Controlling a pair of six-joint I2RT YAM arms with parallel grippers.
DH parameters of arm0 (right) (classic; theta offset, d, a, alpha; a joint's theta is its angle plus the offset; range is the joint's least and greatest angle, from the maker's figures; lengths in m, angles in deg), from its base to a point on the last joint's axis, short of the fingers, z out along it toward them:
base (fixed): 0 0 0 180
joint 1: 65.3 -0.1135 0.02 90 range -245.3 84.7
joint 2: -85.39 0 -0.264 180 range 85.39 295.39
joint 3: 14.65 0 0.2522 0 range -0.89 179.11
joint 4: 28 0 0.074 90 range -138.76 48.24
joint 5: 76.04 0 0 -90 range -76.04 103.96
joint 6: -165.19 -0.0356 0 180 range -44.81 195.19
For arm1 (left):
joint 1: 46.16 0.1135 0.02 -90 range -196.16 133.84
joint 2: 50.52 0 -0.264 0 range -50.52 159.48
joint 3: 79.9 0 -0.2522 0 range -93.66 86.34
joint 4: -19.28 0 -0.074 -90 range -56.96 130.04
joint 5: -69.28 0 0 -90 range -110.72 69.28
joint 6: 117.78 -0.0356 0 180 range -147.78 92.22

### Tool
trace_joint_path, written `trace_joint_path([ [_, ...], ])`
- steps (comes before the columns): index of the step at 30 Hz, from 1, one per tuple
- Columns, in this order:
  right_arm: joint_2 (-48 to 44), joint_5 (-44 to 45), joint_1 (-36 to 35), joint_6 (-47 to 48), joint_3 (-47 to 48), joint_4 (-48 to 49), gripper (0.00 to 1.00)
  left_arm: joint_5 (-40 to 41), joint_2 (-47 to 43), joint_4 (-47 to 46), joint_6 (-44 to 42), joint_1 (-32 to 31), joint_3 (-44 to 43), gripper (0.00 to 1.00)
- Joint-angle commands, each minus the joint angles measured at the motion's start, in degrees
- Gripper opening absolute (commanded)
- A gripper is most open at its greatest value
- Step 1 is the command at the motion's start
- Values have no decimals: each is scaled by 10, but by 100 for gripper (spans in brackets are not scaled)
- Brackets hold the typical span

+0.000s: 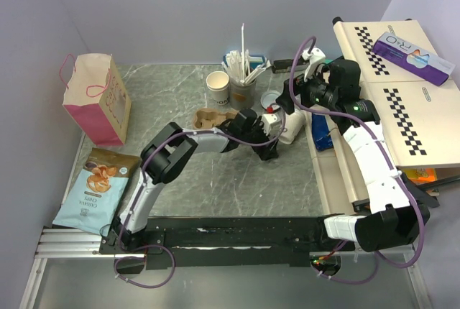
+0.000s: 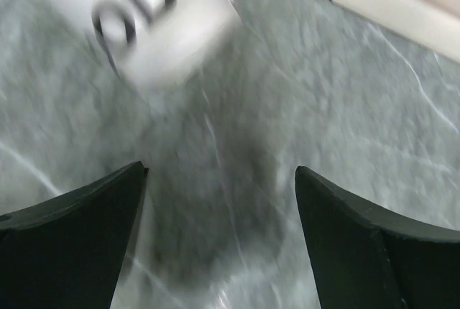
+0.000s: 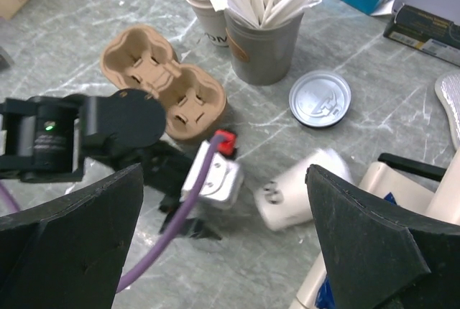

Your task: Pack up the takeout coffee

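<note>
From above, the left fingers (image 1: 269, 151) are spread open and empty over the grey marbled surface (image 1: 215, 180). Just beside them lies a tipped white paper cup (image 1: 292, 128). A round white plastic lid (image 1: 271, 98) rests flat a little further back. An upright off-white paper cup (image 1: 218, 88) stands beside a grey cup of straws and stirrers (image 1: 242, 88), with a brown cardboard two-cup tray (image 1: 212, 117) in front of them. The right fingers (image 1: 291, 99) hover near the lid. A pink paper bag (image 1: 97, 99) stands at far left.

The left wrist view shows both black fingers (image 2: 72, 244) apart, with bare surface between them and the tipped cup, blurred, ahead of them.

In the right wrist view the fingers (image 3: 381, 251) are wide open and hold nothing. Below them the tipped cup lies on its side, close to the left arm's wrist and clear of the lid and the tray.
</note>
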Motion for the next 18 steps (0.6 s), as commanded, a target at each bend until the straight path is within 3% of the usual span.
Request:
trace_joint_path([
  [1, 3, -13, 4, -14, 3, 29, 100, 1, -39, 19, 0, -3, 54, 92],
  [6, 16, 63, 3, -50, 4, -1, 100, -53, -114, 38, -4, -4, 99, 92],
  [10, 46, 119, -29, -94, 10, -48, 100, -89, -225, 81, -42, -4, 138, 92],
  [15, 105, 132, -34, -205, 17, -91, 100, -48, -337, 172, -77, 3, 191, 93],
  [18, 148, 152, -44, -243, 30, -92, 100, -41, -392, 222, -80, 42, 210, 93],
])
